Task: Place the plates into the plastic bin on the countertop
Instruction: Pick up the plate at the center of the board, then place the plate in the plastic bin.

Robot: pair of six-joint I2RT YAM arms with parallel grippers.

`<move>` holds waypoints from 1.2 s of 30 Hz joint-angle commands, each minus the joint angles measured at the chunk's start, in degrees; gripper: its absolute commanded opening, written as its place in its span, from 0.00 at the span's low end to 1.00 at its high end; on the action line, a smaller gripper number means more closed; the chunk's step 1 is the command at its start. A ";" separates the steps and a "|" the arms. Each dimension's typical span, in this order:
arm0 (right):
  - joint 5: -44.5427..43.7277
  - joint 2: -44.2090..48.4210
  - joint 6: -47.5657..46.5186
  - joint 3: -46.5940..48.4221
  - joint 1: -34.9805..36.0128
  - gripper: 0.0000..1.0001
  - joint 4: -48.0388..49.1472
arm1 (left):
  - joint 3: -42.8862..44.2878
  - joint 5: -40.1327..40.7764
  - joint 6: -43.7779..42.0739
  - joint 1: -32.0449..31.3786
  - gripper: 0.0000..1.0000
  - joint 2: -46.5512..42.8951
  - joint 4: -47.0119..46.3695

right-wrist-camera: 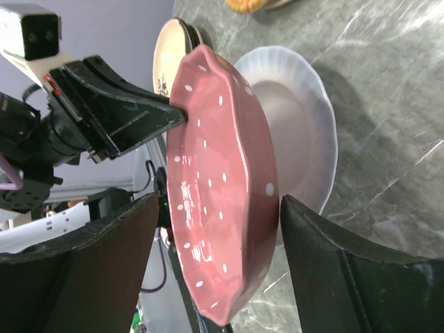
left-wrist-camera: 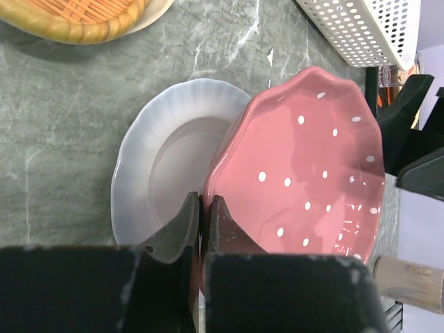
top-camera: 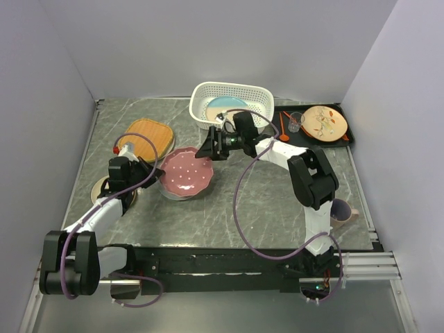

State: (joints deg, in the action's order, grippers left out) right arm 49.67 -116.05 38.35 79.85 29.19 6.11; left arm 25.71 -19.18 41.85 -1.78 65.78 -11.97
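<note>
A speckled pink plate (top-camera: 186,172) is tilted up on edge above a white plate (left-wrist-camera: 163,159) that lies on the countertop (top-camera: 263,208). My left gripper (left-wrist-camera: 205,208) is shut on the pink plate's (left-wrist-camera: 305,173) near rim. My right gripper (right-wrist-camera: 218,229) is open and straddles the opposite rim of the pink plate (right-wrist-camera: 222,187). One finger is almost against the underside, and a gap remains on the other side. The plastic bin (top-camera: 258,97) stands at the back with a pale blue plate (top-camera: 225,107) inside. An orange woven tray lies back left. A tan plate (top-camera: 102,189) lies beneath my left arm.
A black tray (top-camera: 350,135) at the back right carries a cream plate with leaf marks (top-camera: 325,121), a small glass (top-camera: 296,123) and orange spoons (top-camera: 283,127). A pale cup (top-camera: 341,210) sits to the right of my right arm. Walls enclose the counter on three sides.
</note>
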 commanded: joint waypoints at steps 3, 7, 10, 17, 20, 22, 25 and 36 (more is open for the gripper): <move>3.15 -1.72 -1.17 3.82 1.31 0.70 -1.01 | 3.90 -3.14 4.12 -0.59 0.01 -0.83 -9.39; 4.12 -2.16 -0.91 4.26 1.40 0.56 -0.93 | 4.26 -2.79 4.03 -0.68 0.01 -1.09 -8.95; 4.73 -2.52 -0.56 4.52 1.48 0.45 -0.66 | 4.61 -2.71 3.77 -0.77 0.01 -1.09 -8.34; 5.70 -2.95 0.06 4.61 1.48 0.08 0.22 | 4.87 -2.62 3.42 -0.86 0.01 -1.09 -7.90; 5.79 -3.04 0.50 4.52 1.48 0.00 0.66 | 5.05 -2.53 3.24 -0.86 0.01 -1.27 -7.37; 5.79 -3.04 0.50 4.61 1.48 0.00 0.92 | 5.22 -2.18 2.89 -0.86 0.01 -1.53 -7.02; 5.88 -2.95 0.50 4.52 1.57 0.00 1.01 | 5.40 -1.91 2.72 -0.86 0.01 -1.97 -6.32; 5.26 -2.08 0.59 3.99 1.57 0.00 1.45 | 5.31 -1.65 2.19 -0.86 0.40 -2.59 -5.87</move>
State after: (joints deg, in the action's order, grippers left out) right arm 51.79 -118.98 38.35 81.54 29.89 5.10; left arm 27.29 -18.55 42.98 -2.28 65.69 -11.42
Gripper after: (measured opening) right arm 0.333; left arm 0.311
